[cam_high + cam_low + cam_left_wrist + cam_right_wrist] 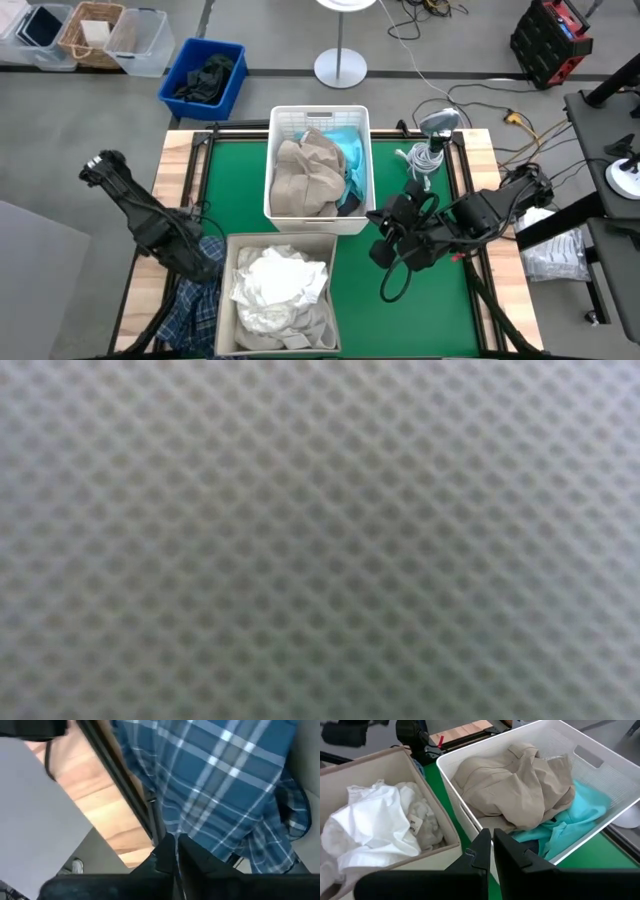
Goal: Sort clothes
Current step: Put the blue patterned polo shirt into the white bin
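A blue-and-white plaid shirt (192, 300) lies at the table's near left corner, beside the beige fabric bin (230, 300). My left gripper (207, 258) is shut above the shirt's far end (210, 780). The bin holds several white garments (278, 285). A white basket (318, 118) at the centre far side holds a beige garment (308, 175) lying over a teal one (350, 150). My right gripper (383, 248) is shut and empty above the green mat, to the right of the two containers; its wrist view shows it too (492, 840). My left gripper has its shut fingertips (167, 851) in the air above the plaid shirt (186, 831), coming from above and slanting toward the beige bin. The cloth spreads slack below the tips, and lies on the table.
A blue bin (203, 78) with dark green cloth stands on the floor beyond the table's far left. Cables and a grey device (432, 140) lie at the far right corner. A close mesh fills the low view (320, 540). Bare green mat (440, 300) shows at the near right.
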### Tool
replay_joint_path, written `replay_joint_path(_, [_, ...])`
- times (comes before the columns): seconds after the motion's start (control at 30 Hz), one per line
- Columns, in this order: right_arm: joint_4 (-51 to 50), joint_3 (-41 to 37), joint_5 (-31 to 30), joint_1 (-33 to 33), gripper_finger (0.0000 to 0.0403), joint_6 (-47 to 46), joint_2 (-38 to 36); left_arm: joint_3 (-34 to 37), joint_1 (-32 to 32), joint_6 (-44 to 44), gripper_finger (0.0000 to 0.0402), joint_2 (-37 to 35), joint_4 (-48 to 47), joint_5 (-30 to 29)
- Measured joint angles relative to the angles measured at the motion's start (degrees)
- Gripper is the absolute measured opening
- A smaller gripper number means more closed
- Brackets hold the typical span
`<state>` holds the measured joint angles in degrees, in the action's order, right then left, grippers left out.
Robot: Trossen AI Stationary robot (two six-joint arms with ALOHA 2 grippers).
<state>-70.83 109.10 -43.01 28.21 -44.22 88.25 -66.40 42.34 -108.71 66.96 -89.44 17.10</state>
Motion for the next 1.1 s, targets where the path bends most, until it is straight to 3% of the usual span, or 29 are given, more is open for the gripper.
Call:
replay_joint_path(0.23, [0.05, 0.02, 0.09, -0.51, 0.0013, -0.8, -1.21, 0.69, -0.01, 7.96, 0.0073, 1.77, 6.87, -7.68])
replay_joint_path(0.53, [0.26, 0.02, 0.07, -0.88, 0.0013, -0.8, -1.21, 1.45, 0.01, 9.47, 0.0212, 3.07, 5.39, -9.98])
replay_joint_path(0.73, [0.39, 0.04, 0.07, -0.86, 0.0013, -0.8, -1.19, 3.78, 0.01, 9.4, 0.0281, 4.08, 6.74, -10.64])
replay_joint_path(0.87, [0.39, 0.06, 0.07, -0.86, 0.0013, -0.8, -1.2, 5.38, 0.01, 9.52, 0.0301, 4.06, 8.46, -10.75])
replay_joint_path(1.1, [0.39, 0.09, 0.07, -0.86, 0.0013, -0.75, -1.19, 5.77, 0.01, 9.54, 0.0299, 3.56, 10.15, -13.14])
